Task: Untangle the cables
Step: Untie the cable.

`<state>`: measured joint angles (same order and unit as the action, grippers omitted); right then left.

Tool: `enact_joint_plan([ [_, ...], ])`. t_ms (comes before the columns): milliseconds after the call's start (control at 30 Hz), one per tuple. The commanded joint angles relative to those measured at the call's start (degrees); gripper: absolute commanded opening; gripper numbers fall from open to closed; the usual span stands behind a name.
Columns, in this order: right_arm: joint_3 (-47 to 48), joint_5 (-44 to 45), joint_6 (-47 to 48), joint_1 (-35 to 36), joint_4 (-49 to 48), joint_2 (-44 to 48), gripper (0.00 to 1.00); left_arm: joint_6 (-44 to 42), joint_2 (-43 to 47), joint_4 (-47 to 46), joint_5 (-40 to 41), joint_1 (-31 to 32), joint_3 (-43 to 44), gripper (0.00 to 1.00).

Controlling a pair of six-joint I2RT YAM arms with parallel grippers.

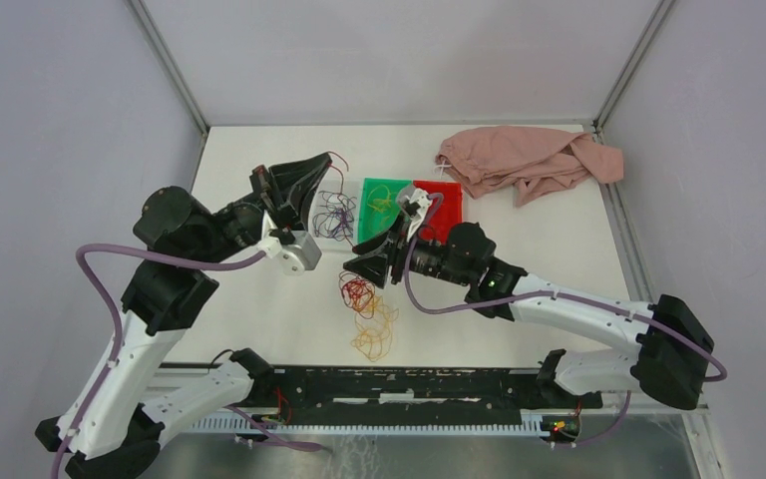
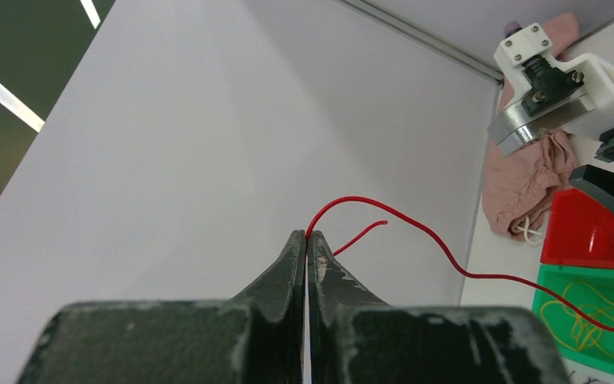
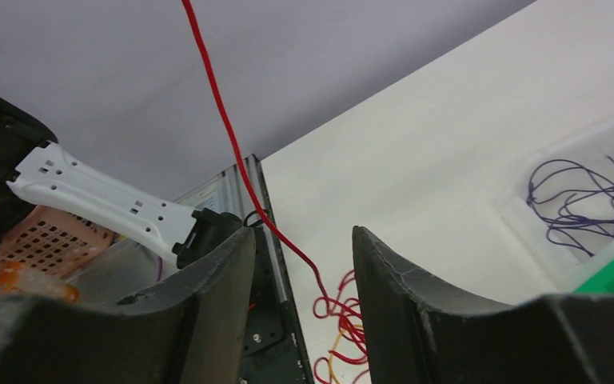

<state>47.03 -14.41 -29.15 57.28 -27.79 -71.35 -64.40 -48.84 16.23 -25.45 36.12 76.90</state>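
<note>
The left pincer (image 2: pixel 307 240) is clamped fully shut on one red wire (image 2: pixel 353 198), nipped at the very tips with a short free end curling out beside them. The right pincer (image 3: pixel 304 236) stands part open and grips nothing; the same red wire runs down through the gap between its jaws to the red clump (image 1: pixel 357 290) on the table (image 1: pixel 529 259); an orange clump (image 1: pixel 374 337) lies just nearer the arms, and the two seem to run into each other.

Purple wires (image 3: pixel 592 192) already lie in a clear tray (image 3: pixel 528 232); yellow wires (image 1: pixel 381 200) lie in a green tray (image 1: pixel 371 228); a red tray (image 1: pixel 445 222) sits beside it.

The step in hand looks like drawing a single red wire free of the mixed clump. The next move probably calls for the right pincer to close low on the wire, or pin the clump, and the left to let go; a snag could lift the whole clump.

No brand, label or writing can be read.
</note>
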Motion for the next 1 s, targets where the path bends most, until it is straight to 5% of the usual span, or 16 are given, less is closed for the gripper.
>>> enact_joint_plan([
  [0, 1.90, -6.13, -2.73, 0.19, -8.40, -2.68, 0.48, -0.02, 0.94, -0.50, 2.01, 0.18, -0.20, 0.03],
  [100, 3.59, -4.85, -2.47, 0.19, -5.79, -4.17, 0.11, 0.32, 1.00, -0.50, 1.99, 0.21, -0.24, 0.03],
  [167, 4.86, -3.84, -2.66, 0.19, -4.04, -4.45, 0.01, 2.41, 1.24, -0.16, 2.47, 0.18, -0.19, 0.05],
  [367, 5.68, -0.26, -2.84, 0.17, -3.01, -1.61, 0.00, 24.33, 1.37, 11.98, 5.91, 0.19, 0.28, 0.42],
  [567, 3.78, 1.12, -3.25, 0.15, -4.28, 1.71, 0.00, 33.62, 5.10, 24.05, -6.61, 0.14, -5.42, 0.65],
  [967, 4.66, 0.80, -5.61, 0.19, -6.96, 2.00, 0.00, 48.84, 7.47, 17.65, -10.16, 0.09, -16.82, 0.61],
])
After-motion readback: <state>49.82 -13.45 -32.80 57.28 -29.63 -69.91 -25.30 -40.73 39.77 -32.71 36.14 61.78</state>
